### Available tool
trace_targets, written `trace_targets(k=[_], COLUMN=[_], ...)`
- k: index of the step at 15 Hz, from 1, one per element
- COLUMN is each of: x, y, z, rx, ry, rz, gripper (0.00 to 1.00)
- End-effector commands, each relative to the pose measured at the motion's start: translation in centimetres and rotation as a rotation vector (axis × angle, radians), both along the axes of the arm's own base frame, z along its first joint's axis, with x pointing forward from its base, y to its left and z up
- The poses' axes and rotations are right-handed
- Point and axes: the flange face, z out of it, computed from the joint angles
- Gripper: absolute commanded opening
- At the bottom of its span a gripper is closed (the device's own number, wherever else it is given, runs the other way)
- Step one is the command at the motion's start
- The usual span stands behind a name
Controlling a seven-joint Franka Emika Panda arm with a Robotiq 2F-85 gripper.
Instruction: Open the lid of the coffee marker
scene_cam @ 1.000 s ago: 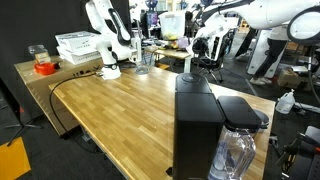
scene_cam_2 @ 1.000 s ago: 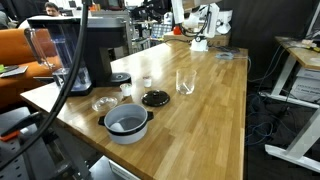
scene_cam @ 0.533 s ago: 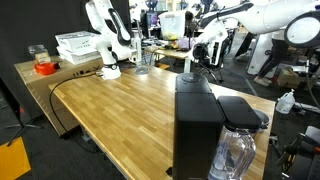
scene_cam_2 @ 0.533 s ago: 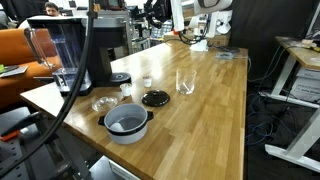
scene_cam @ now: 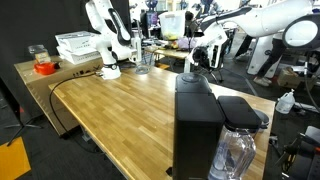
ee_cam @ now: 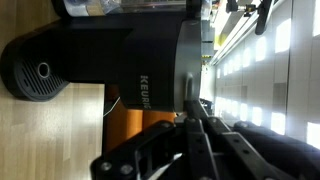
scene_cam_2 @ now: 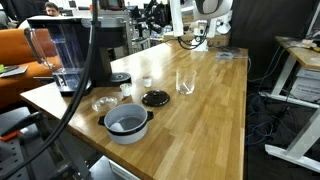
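Observation:
The black Keurig coffee maker (scene_cam: 197,125) stands on the wooden table, and its lid (scene_cam: 193,86) is down. It also shows in an exterior view (scene_cam_2: 105,45) behind a thick black hose. In the wrist view the coffee maker (ee_cam: 120,45) lies sideways and fills the upper frame. My gripper (scene_cam: 189,67) hangs on the white arm just above the lid's far end and does not visibly touch it. In the wrist view the dark fingers (ee_cam: 188,120) meet in a thin line in front of the machine and hold nothing.
A clear water tank (scene_cam: 236,150) stands right beside the coffee maker. A grey pot (scene_cam_2: 127,122), a black disc (scene_cam_2: 155,97), a drinking glass (scene_cam_2: 185,82) and small cups sit on the table. A second white arm (scene_cam: 105,40) and white baskets (scene_cam: 75,45) stand at the far end.
My arm has moved down, bringing the gripper closer to the top of the coffee maker. Nothing on the table has moved.

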Motion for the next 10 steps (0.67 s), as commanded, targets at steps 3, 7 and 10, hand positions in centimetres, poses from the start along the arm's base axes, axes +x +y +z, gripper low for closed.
trace_targets(k=[3,7,10], x=[0.0,0.2,0.18], y=[0.0,0.28,0.65], z=[0.0,-0.08,0.06], rx=[0.0,-0.002,-0.008], ry=[0.0,0.005,0.029], rz=[0.0,0.011,0.037], gripper=[0.01,0.0,0.0])
